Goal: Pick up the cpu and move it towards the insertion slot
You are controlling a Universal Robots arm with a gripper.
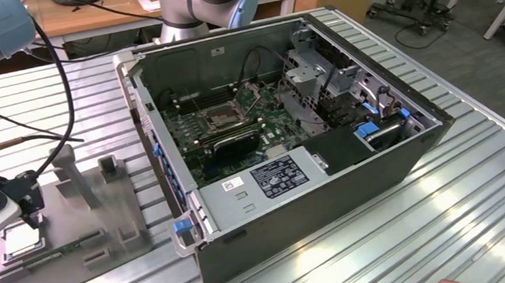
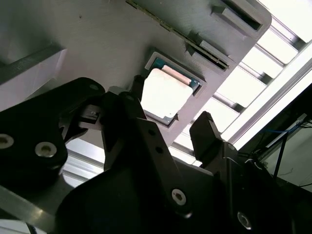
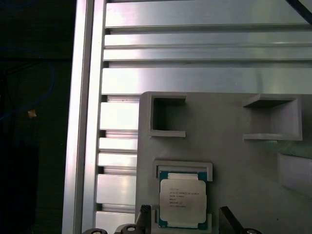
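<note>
The fingers (image 2: pixel 207 134) stand wide apart, one on each side of the cpu (image 2: pixel 165 95), and both wrist views suggest that neither touches it, so nothing is gripped yet. The cpu lies flat between them with its shiny face up, seated in a shallow square pocket of a grey holder (image 1: pixel 87 215). The pocket's raised lip keeps the chip square and in a known spot, which probably explains why the fingers can come straight down over it. In the first wrist view the cpu (image 3: pixel 183 199) sits centred between the two dark tips, a sign that the approach is lined up for a grip on opposite edges rather than on the delicate top. The holder rests on the ribbed metal tabletop (image 1: pixel 472 185). The insertion slot (image 1: pixel 217 119) is well apart from the fingers, off toward the exterior view's right, set in the green circuit board (image 1: pixel 234 136) inside an open computer case (image 1: pixel 329 196) whose side is off, leaving the slot reachable from above. The pick-up seems about to begin, and the carry across is not started.
</note>
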